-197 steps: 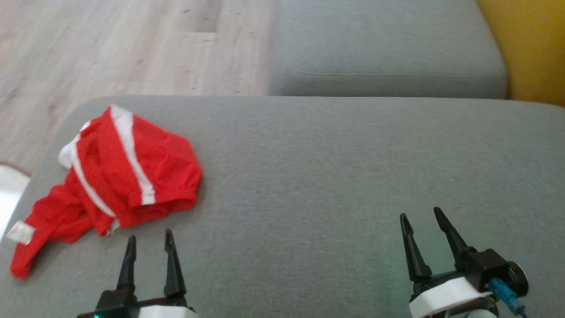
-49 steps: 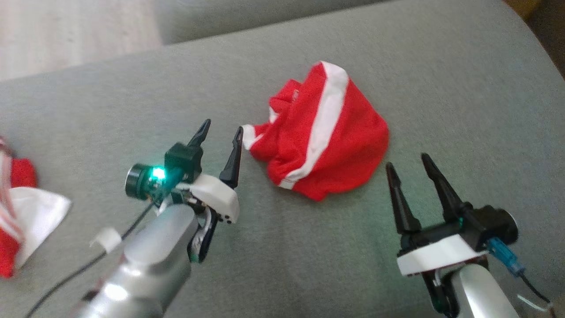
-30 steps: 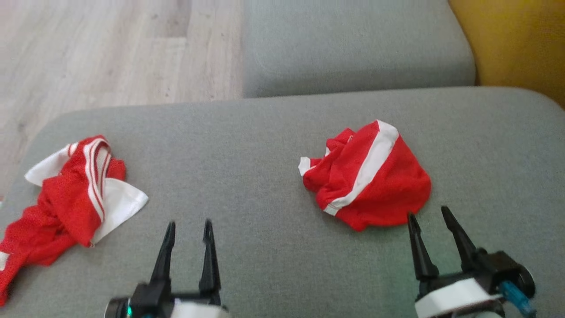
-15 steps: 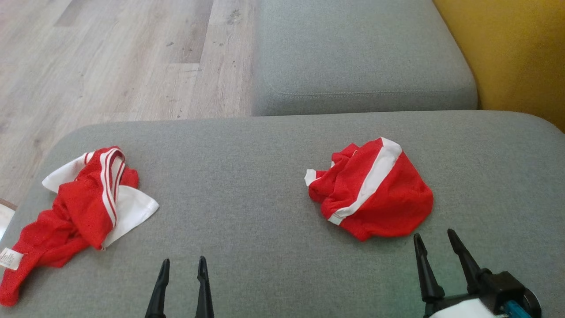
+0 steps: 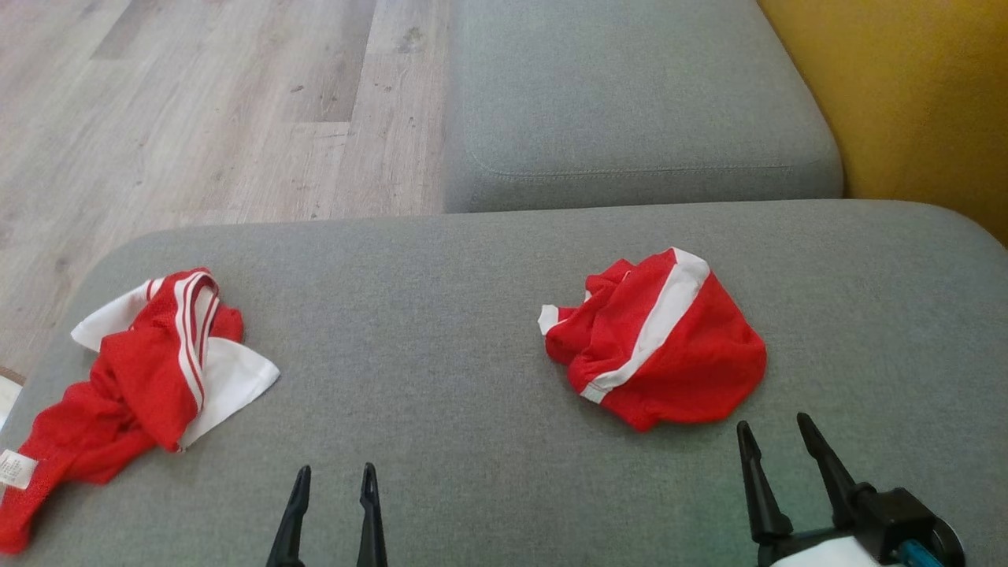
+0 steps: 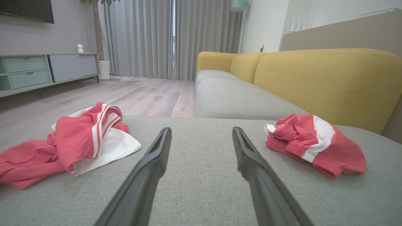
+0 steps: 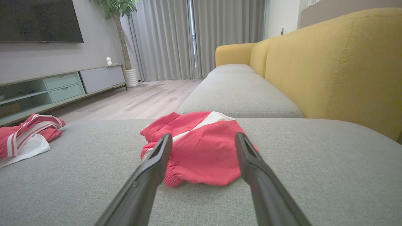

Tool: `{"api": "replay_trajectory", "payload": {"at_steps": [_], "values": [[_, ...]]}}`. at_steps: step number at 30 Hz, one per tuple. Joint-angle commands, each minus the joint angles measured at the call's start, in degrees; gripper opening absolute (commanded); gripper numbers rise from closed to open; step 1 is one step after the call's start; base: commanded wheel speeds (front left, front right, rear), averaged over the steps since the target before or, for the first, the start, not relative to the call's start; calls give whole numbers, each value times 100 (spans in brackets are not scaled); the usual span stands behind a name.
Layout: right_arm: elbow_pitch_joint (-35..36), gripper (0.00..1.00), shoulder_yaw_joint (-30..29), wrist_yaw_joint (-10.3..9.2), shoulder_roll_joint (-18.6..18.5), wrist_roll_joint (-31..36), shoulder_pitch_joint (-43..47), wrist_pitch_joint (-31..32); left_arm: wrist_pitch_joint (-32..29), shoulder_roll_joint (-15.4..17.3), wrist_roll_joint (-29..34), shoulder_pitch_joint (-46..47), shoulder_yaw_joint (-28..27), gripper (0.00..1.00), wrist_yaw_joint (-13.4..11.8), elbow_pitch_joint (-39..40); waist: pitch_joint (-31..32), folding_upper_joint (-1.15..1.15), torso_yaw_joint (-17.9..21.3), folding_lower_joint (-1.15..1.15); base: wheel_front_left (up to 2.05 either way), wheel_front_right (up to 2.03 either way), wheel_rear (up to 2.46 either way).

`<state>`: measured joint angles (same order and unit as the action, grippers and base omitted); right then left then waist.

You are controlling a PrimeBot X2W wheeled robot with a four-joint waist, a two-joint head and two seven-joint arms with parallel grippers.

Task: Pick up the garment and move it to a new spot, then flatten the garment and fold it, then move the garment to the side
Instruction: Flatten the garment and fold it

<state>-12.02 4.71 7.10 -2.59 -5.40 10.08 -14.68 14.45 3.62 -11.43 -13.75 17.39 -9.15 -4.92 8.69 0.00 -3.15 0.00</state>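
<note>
A crumpled red garment [image 5: 657,339] with a white stripe lies on the grey cushion, right of centre; it also shows in the left wrist view [image 6: 314,142] and the right wrist view [image 7: 198,144]. My right gripper [image 5: 776,429] stands open just in front of it, nothing between its fingers [image 7: 154,163]. My left gripper [image 5: 335,472] is open at the bottom centre, empty, over bare cushion, its fingers [image 6: 157,157] apart. A second red and white garment [image 5: 150,370] lies bunched at the cushion's left end [image 6: 78,141] [image 7: 28,131].
The grey cushion [image 5: 472,315] ends at the left over wooden floor [image 5: 197,102]. Another grey seat cushion [image 5: 638,94] lies beyond. A yellow sofa back [image 5: 913,94] runs along the right. A low TV cabinet [image 7: 62,84] stands across the room.
The head camera has tilted slightly, shifting the scene. Both grippers have sunk lower in the head view and stay open. The right-hand garment has moved from the pile at the left end to right of centre.
</note>
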Motion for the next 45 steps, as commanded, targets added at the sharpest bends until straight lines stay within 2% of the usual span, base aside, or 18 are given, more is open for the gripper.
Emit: {"api": "replay_trajectory", "payload": {"at_steps": [1,15,21,27,35,45], "values": [[175,100,131,39,-29,12,-209,-32,54,-73,78,232,-127,100,-24,151,-3,0,-3,0,0,0,0],[170,100,140,39,-29,-51,-219,-32,54,-74,85,291,-80,100,-46,81,-50,0,71,0,0,0,0],[198,100,179,39,-29,-44,-250,-32,54,-74,-190,320,-25,100,22,0,-156,0,174,0,0,0,0],[262,100,188,39,-29,-48,-374,-32,55,-74,-800,754,318,100,360,-474,-526,0,329,0,0,0,0],[330,100,281,39,-29,133,-694,-32,55,-74,-1714,1837,1087,100,1095,-1522,-1187,0,705,0,0,0,0],[410,100,449,39,-29,172,-1145,-32,55,-74,-2564,3134,2039,100,1469,-2789,-1821,0,1260,0,0,0,0]]}}
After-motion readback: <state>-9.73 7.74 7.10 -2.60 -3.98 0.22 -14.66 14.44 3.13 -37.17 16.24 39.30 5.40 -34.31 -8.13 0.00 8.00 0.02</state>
